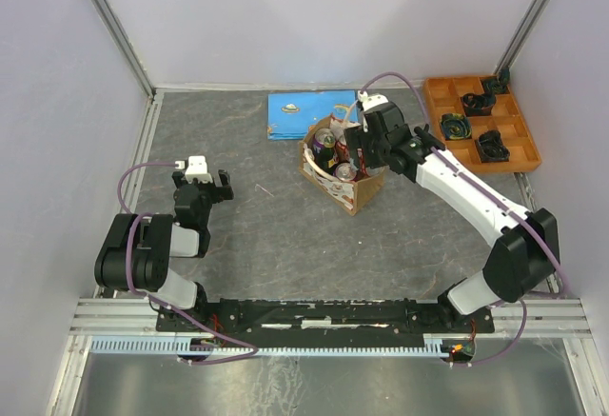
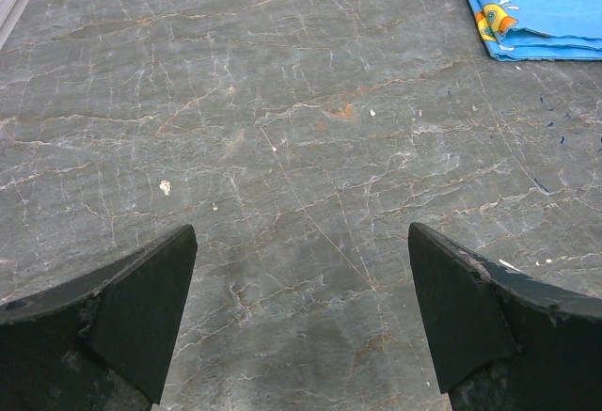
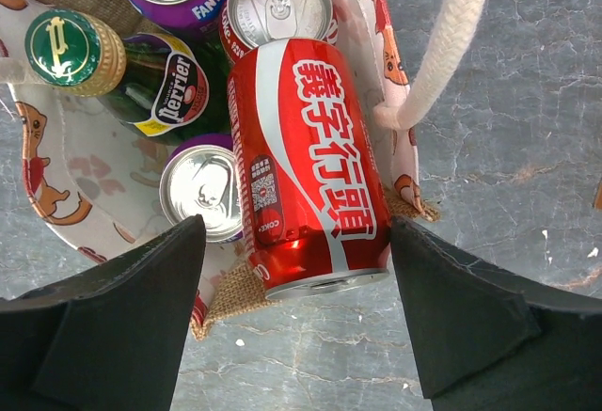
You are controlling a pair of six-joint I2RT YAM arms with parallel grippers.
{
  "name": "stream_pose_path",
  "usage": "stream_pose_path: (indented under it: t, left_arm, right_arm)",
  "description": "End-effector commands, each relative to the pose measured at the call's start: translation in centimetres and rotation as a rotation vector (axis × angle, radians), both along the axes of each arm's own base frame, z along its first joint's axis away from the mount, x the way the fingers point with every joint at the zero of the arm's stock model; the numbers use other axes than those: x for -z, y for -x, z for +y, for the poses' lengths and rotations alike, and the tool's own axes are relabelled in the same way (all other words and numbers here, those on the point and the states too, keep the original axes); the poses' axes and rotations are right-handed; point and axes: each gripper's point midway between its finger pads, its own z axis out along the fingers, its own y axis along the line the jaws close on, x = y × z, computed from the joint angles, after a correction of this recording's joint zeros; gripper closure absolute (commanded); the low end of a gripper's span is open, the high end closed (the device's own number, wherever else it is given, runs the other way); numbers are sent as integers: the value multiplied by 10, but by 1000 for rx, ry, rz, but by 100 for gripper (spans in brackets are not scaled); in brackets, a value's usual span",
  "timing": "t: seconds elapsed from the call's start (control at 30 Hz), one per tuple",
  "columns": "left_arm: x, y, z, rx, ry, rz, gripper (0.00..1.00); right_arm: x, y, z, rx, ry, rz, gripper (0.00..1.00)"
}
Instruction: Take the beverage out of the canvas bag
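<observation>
1. Currently, right gripper [image 3: 296,232]: jaws are held spread; red can [image 3: 306,166] is seen lying between them, unpinched.
2. Canvas bag [image 1: 333,188]: found beneath those jaws, the can laid across its contents.
3. Left gripper [image 2: 301,242]: jaws are held spread; table [image 2: 282,101] is seen between them.

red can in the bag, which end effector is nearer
Right. The right end effector is over the canvas bag, its open jaws either side of the red can; the left end effector sits well left of the bag over table.
</observation>
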Motion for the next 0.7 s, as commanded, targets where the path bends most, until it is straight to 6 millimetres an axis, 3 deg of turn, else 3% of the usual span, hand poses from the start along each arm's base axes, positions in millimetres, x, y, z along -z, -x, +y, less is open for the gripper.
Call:
stream_pose_path:
  t: [0.0,0.57,0.67]
  left_arm:
    - [-17,-6,5,-25,-2,-70,1]
    - [-17,-6,5,-25,-2,-69,1]
    - [-17,-6,5,-25,-2,-69,1]
  right_arm:
    - [8,-1,5,1,-14,14,14]
    - [34,0,0,2,54,81,11]
    - [38,1,0,0,64,95,16]
